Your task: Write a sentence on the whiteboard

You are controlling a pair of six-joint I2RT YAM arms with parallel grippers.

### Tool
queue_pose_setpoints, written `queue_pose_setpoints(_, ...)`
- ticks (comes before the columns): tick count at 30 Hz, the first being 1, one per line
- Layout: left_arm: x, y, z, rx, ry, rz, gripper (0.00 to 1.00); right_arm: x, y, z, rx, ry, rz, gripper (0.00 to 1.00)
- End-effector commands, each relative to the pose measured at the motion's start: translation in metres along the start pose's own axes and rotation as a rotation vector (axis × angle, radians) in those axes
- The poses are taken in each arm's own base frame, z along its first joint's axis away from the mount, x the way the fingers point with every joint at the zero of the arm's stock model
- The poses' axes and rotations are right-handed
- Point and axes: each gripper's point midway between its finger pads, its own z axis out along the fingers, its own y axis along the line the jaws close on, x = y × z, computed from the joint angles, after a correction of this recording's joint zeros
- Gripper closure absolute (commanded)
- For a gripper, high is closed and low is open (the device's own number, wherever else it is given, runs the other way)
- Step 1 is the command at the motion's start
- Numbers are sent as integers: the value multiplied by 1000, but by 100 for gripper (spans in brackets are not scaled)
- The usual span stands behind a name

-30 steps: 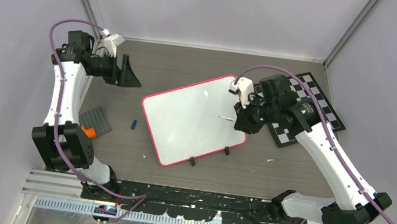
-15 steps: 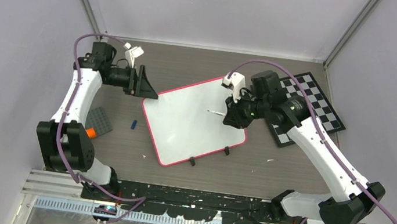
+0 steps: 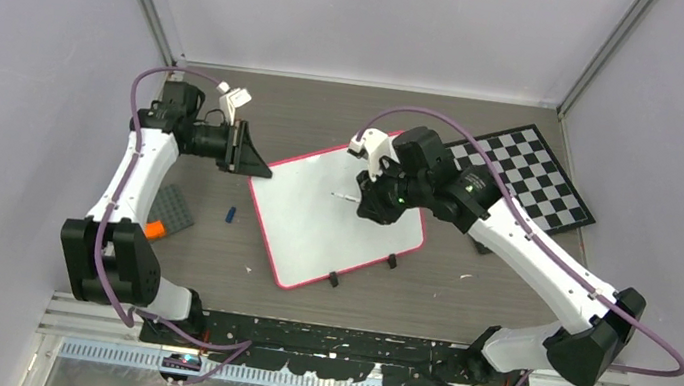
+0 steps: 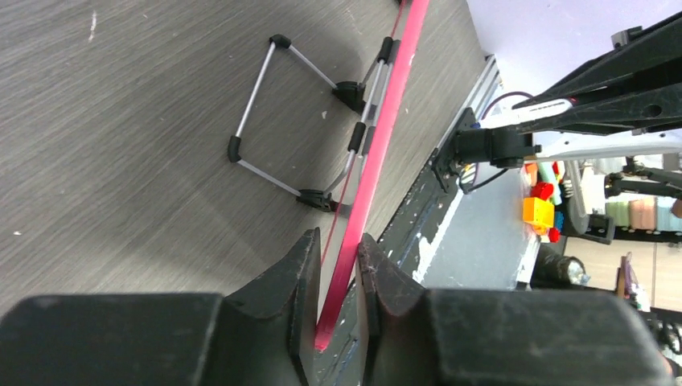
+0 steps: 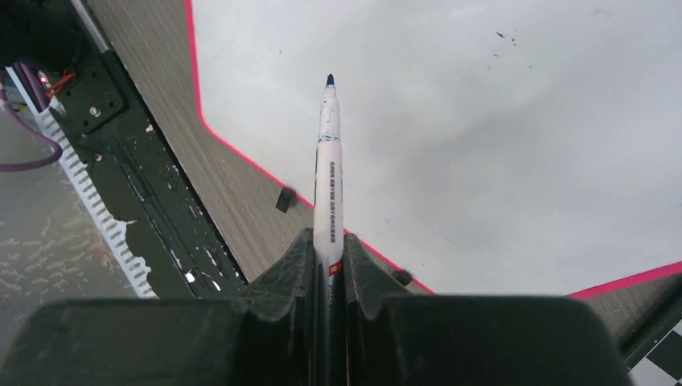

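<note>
The whiteboard, white with a thin pink-red frame, stands tilted on the table's middle. My left gripper is at its far left corner. In the left wrist view the gripper is shut on the pink frame edge, which runs between its fingers. My right gripper hovers over the board's upper middle, shut on a white marker. Seen from the right wrist, the marker sticks straight out of that gripper, its dark tip just above the white surface, which bears only a few faint specks.
A black-and-white checkerboard lies at the back right, partly under the right arm. A grey studded plate, an orange piece and a small blue piece lie left of the board. A wire stand props the board's back.
My left arm swung right to the board's corner and its jaws closed round the frame. My right arm carried the marker leftward over the board.
</note>
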Motion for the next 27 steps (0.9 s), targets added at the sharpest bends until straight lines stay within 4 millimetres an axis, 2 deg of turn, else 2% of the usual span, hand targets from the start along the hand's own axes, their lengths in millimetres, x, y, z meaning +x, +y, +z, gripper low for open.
queue_pose_setpoints(1, -1, -10, 0, 28, -23, 22, 85, -42, 3, -3, 24, -108, -11, 100)
queue_pose_setpoints(3, 1, -11, 2, 34, -17, 12, 93, -47, 11, 0, 10, -105, -32, 100)
queue_pose_setpoints(6, 7, -11, 7, 32, -1, 6, 99, -48, 22, 3, -15, -87, -65, 100)
queue_pose_setpoints(13, 14, -15, 8, 26, 20, 90, 100, -38, 36, 8, -56, -54, -101, 100)
queue_pose_setpoints(14, 15, -16, 8, 26, 26, 103, 99, -37, 37, 8, -62, -51, -102, 100)
queue_pose_setpoints(18, 16, -14, 5, 13, 52, 136, 84, -25, 46, 6, -115, -34, -106, 100)
queue_pose_setpoints(20, 15, -11, 5, 3, 62, 143, 79, -22, 50, 5, -135, -31, -108, 100)
queue_pose_setpoints(27, 8, -12, 4, 2, 57, 132, 71, -27, 55, 8, -164, -54, -100, 100)
